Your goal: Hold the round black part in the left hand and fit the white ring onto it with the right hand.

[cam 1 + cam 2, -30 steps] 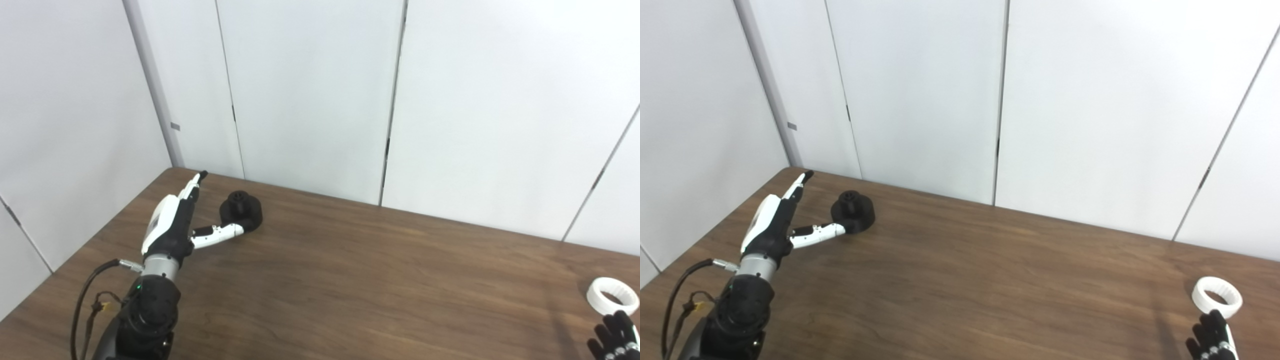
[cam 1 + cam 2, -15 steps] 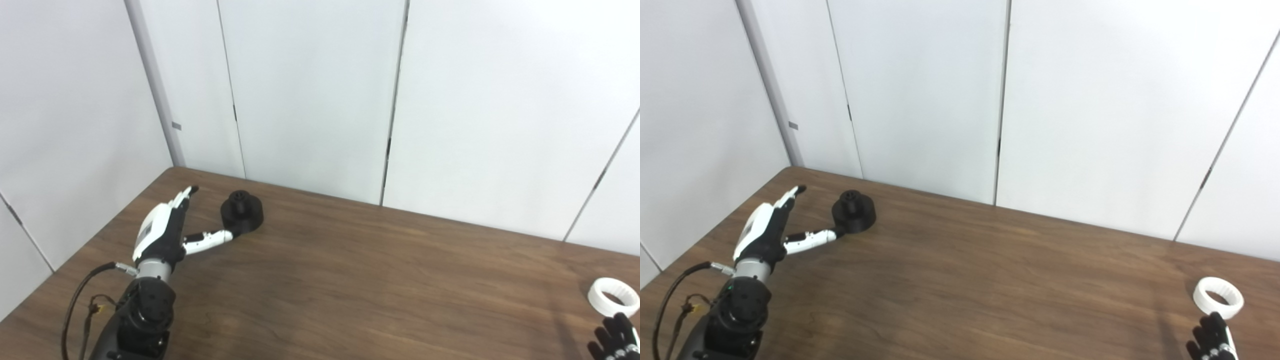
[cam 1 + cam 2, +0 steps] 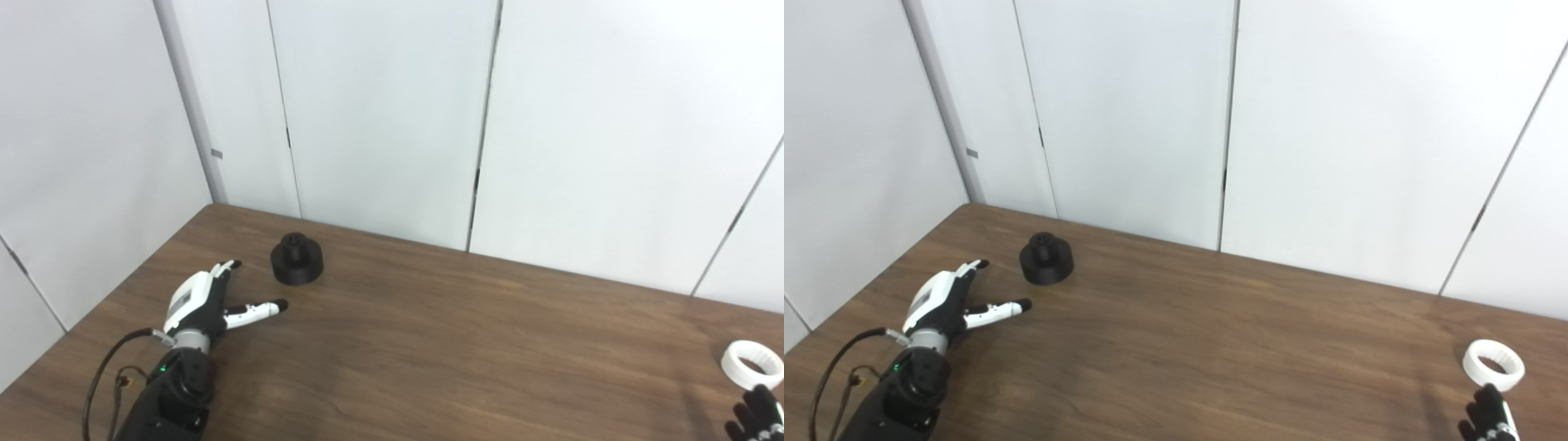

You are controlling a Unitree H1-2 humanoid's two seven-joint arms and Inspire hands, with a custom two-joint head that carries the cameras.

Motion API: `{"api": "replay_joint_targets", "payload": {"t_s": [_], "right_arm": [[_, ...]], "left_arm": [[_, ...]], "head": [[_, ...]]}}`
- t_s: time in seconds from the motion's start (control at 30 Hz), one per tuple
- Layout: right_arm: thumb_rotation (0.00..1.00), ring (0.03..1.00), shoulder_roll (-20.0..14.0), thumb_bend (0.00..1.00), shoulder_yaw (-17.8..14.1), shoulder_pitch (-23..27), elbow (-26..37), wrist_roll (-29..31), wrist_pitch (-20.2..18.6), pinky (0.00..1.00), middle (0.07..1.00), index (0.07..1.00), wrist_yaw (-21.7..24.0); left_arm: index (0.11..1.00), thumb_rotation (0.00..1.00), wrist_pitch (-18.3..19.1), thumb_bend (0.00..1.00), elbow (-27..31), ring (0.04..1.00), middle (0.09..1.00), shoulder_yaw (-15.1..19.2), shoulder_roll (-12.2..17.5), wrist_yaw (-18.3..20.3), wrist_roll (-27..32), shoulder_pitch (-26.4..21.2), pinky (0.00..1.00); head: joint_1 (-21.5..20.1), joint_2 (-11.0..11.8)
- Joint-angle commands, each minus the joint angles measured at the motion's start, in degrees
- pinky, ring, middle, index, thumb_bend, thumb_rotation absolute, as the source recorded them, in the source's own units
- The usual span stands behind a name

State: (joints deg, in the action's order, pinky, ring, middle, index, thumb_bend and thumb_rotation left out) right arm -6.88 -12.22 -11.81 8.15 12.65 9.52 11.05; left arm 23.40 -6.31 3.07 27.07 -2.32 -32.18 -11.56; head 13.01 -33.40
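The round black part [image 3: 296, 267] stands alone on the wooden table [image 3: 429, 343] near its far left corner. My left hand [image 3: 205, 301] hovers low in front of it and to its left, open, fingers spread, holding nothing; a clear gap separates its thumb from the part. The white ring [image 3: 751, 364] lies flat at the table's right edge. Just in front of the ring, only the dark fingertips of my right hand [image 3: 757, 416] show at the bottom right corner, apart from the ring and touching nothing.
White wall panels [image 3: 392, 110] close off the table at the back and on the left. A black cable [image 3: 104, 380] loops beside my left forearm. Bare wood lies between the black part and the ring.
My left hand has drawn back toward me and dropped lower, leaving the black part where it stood. My right hand has sunk slightly lower in the corner. The ring has not moved.
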Motion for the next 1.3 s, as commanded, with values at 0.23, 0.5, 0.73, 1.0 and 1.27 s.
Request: {"api": "replay_joint_targets", "payload": {"t_s": [0.23,0.5,0.73,1.0,1.27], "right_arm": [[1.0,1.0,1.5,0.65,0.2,-12.3,2.0,-0.3,2.5,1.0,0.983,0.931,0.0],[1.0,1.0,1.9,0.65,0.1,-12.4,1.8,-1.2,3.3,1.0,0.974,0.928,-0.5],[1.0,1.0,2.3,0.64,0.3,-12.7,2.4,-1.3,3.1,1.0,0.971,0.928,-0.6],[1.0,1.0,2.4,0.65,0.5,-12.8,2.5,-1.8,3.0,1.0,0.971,0.928,-0.8],[1.0,1.0,2.5,0.68,0.5,-13.1,2.8,-2.6,3.0,1.0,0.965,0.928,-1.0]], "left_arm": [[0.955,0.63,0.0,1.0,-3.1,1.0,1.0,-4.5,5.9,-2.5,-8.5,-5.7,1.0],[1.0,0.63,-1.1,1.0,-7.0,1.0,1.0,-5.8,6.8,-2.8,-8.7,-8.1,1.0],[0.979,0.61,-1.2,1.0,-10.1,1.0,1.0,-6.7,7.1,-3.1,-8.7,-10.3,1.0],[0.963,0.63,-1.5,1.0,-13.5,1.0,1.0,-8.1,7.1,-3.4,-9.1,-13.0,1.0],[0.956,0.65,-0.7,1.0,-18.7,1.0,1.0,-10.2,6.8,-2.6,-8.7,-16.7,1.0]], "head": [[0.0,-0.3],[-0.1,-0.4],[-0.5,-0.6],[-0.8,-0.7],[-1.3,-0.6]]}}
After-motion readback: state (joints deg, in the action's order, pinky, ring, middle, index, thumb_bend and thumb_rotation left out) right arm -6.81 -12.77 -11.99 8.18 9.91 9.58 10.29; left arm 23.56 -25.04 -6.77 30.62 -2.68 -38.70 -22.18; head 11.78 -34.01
